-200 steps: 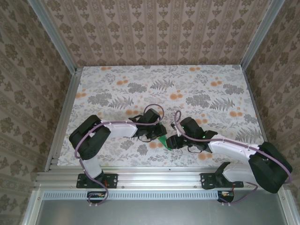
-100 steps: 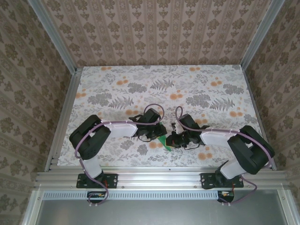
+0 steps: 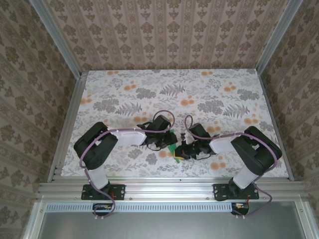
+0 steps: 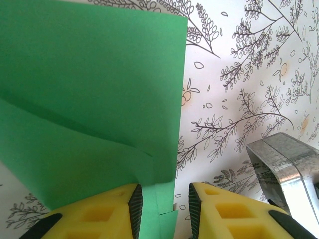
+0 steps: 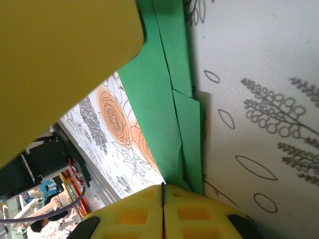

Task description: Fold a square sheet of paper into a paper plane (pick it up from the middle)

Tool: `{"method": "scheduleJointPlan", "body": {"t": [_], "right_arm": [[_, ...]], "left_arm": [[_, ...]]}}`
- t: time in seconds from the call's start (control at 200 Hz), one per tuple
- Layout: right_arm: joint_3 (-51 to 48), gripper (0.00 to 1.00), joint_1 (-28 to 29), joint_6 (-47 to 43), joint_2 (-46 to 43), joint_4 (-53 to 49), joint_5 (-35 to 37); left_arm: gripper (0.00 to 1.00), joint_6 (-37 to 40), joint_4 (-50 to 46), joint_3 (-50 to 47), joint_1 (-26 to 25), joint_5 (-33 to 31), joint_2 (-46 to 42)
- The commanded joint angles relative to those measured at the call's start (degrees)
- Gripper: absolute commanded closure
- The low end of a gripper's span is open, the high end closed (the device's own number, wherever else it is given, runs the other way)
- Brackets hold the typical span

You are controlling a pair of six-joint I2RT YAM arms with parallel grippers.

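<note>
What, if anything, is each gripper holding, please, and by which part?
The right gripper holds nothing, its shut tips pressing on the folded green paper; the left gripper, open astride it, holds nothing.

The sheet of paper (image 3: pixel 172 149) is on the table (image 3: pixel 149 94), near the front edge and in the middle. The left gripper (image 3: pixel 168 141) is just to its left and the right gripper (image 3: pixel 181 150) is just to its right, so the paper is between them. One edge of the paper sits in the gap between the left gripper's fingers (image 4: pixel 119 209). Another edge is under the shut tips of the right gripper. The walls (image 3: pixel 164 35) stand behind the table and at both sides.
</note>
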Motion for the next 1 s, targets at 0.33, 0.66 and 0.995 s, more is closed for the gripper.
{"method": "scheduleJointPlan", "body": {"t": [0.33,0.66,0.995], "right_arm": [[-4.1,0.91,2.7,-2.8,-3.8,-10.4,2.8],[-2.6,0.91,5.8,-5.7,-4.5,-18.8,9.8],[-0.1,0.92,7.2,-5.6,-10.3,-25.0,20.8]], "left_arm": [[0.66,1.3,-3.4,0.6,0.1,-0.5,1.6],[0.66,1.3,-3.4,0.9,0.1,-0.4,1.6],[0.66,2.6,-3.2,1.0,0.2,-1.0,1.3]]}}
